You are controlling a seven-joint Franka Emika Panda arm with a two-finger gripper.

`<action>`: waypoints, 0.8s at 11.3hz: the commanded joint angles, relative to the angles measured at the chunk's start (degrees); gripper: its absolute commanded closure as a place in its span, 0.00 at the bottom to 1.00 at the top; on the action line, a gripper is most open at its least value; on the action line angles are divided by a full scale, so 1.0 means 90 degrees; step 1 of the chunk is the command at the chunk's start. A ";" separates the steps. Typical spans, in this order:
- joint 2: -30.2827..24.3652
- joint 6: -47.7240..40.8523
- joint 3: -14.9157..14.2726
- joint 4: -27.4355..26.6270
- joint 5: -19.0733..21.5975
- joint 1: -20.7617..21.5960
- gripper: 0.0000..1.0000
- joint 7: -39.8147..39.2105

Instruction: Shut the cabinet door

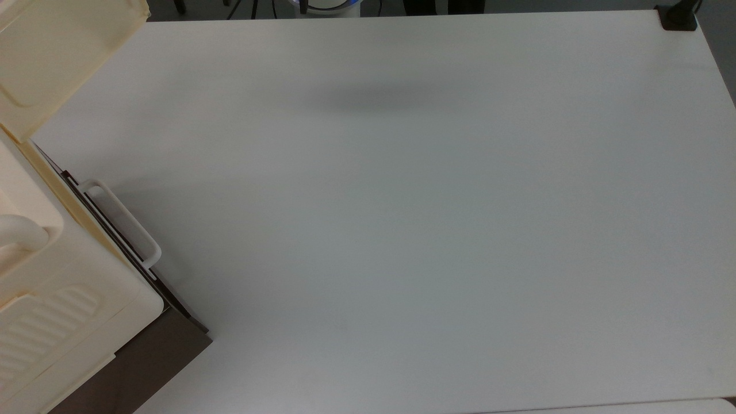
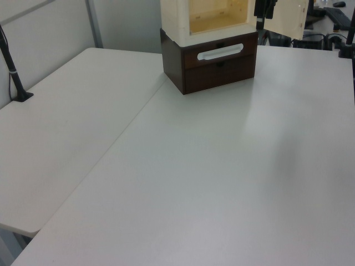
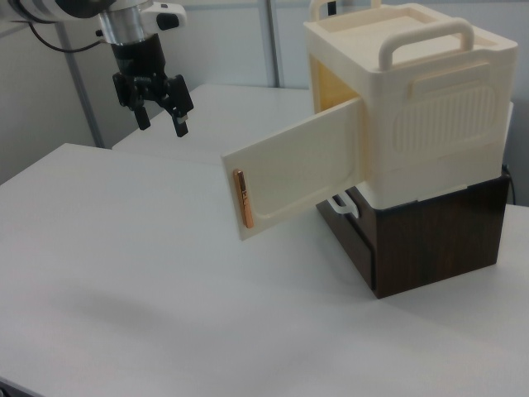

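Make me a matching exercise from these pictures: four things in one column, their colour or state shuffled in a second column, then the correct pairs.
Things:
1. cabinet door
2. gripper
3. drawer front
4. loop handle

Colour or state:
A. dark brown
B. white
C. swung open, cream
D. open, in the air above the table

Pairs: 1-C, 2-D, 3-A, 4-B

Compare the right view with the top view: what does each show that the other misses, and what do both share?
Right view alone: the black two-finger end effector, open, raised above the table away from the flat cream plastic cabinet door, plus the door's copper-coloured handle bar. Top view alone: the black clamp at the table's far corner. Both: the open door, the boxy cream cabinet and the white table.
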 commanded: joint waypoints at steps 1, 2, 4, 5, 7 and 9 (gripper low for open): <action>-0.0186 -0.0257 -0.0051 -0.0166 -0.0037 0.0055 0.00 -0.0120; -0.0186 -0.0258 -0.0051 -0.0156 -0.0037 0.0046 0.00 -0.0120; -0.0186 -0.0248 -0.0051 -0.0147 -0.0037 0.0046 0.00 -0.0139; -0.0186 -0.0248 -0.0051 -0.0147 -0.0008 0.0045 0.18 -0.0401; -0.0196 -0.0239 -0.0100 -0.0108 0.0041 0.0006 0.96 -0.0667; -0.0196 -0.0239 -0.0119 -0.0020 0.0041 -0.0003 1.00 -0.0696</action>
